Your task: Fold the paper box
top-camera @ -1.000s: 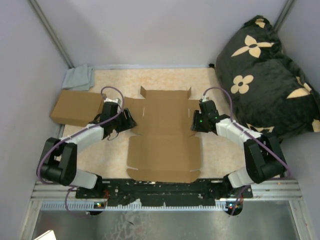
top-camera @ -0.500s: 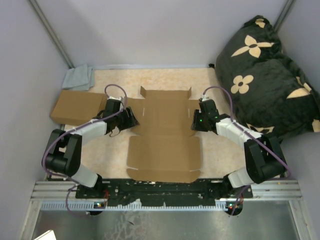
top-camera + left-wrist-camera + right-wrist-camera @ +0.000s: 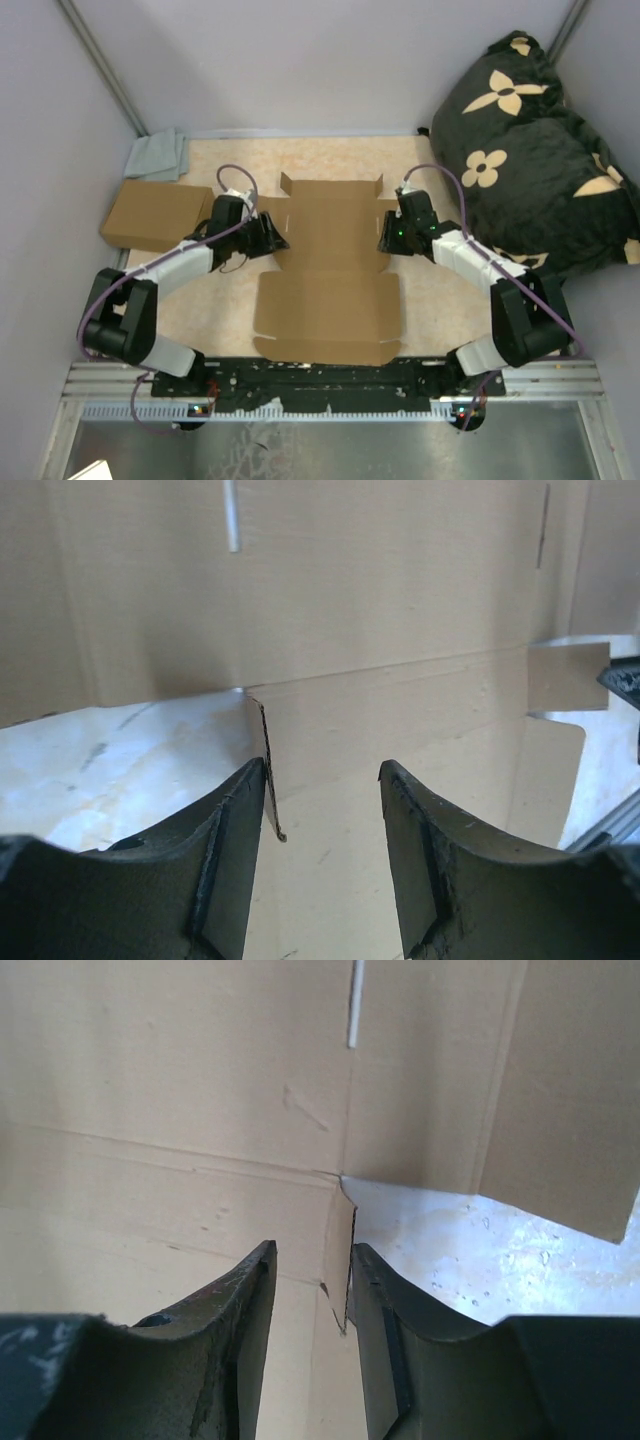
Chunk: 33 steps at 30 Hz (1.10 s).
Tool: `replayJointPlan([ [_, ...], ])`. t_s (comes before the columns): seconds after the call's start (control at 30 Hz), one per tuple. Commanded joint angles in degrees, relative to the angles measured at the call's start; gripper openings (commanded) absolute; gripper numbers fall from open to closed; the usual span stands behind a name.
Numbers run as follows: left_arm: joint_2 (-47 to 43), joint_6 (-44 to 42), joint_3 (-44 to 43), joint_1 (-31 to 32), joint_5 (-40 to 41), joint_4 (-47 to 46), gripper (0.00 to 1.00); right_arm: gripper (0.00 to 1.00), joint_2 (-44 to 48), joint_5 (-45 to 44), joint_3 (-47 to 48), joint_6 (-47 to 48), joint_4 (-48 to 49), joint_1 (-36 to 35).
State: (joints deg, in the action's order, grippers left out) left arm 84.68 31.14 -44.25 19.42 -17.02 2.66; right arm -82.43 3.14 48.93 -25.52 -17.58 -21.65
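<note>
Left gripper [image 3: 277, 240] and right gripper [image 3: 382, 243], jaws apart, meet opposite side notches of the flat paper box [image 3: 330, 290], which lies lengthwise near-to-far.

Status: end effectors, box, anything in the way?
Left end effector open, straddling a flap edge. Right end effector open, narrower gap, likewise. Paper box mostly flat. Nothing blocking; spare box off left.
</note>
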Motion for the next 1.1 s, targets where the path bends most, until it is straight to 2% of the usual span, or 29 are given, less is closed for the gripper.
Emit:
replayJointPlan([
  [0.0,-0.1,1.5,-1.7,2.8,-2.1,-2.0,0.56,0.38,-0.1,2.1,4.1,0.8,1.1,-1.0],
  [0.33,7.2,3.6,-2.6,6.8,-3.0,-6.3,0.56,0.41,-10.7,2.0,8.8,1.3,2.0,-7.8],
  [0.63,15.8,4.2,-2.3,7.9,-1.3,-7.1,0.55,0.44,-19.9,2.2,8.7,-0.5,4.1,-8.8],
  [0.77,13.8,4.3,-1.4,7.9,-0.1,-6.2,0.55,0.45,-19.5,0.9,8.5,-0.2,3.5,-8.8],
  [0.93,6.3,1.9,-4.2,8.0,5.5,0.5,0.57,0.47,-15.2,-3.5,12.2,1.5,-1.4,-8.7],
  [1.07,0.4,-0.8,-9.2,7.8,15.0,7.4,0.62,0.58,-12.8,-6.2,17.7,3.3,-6.3,-6.8],
])
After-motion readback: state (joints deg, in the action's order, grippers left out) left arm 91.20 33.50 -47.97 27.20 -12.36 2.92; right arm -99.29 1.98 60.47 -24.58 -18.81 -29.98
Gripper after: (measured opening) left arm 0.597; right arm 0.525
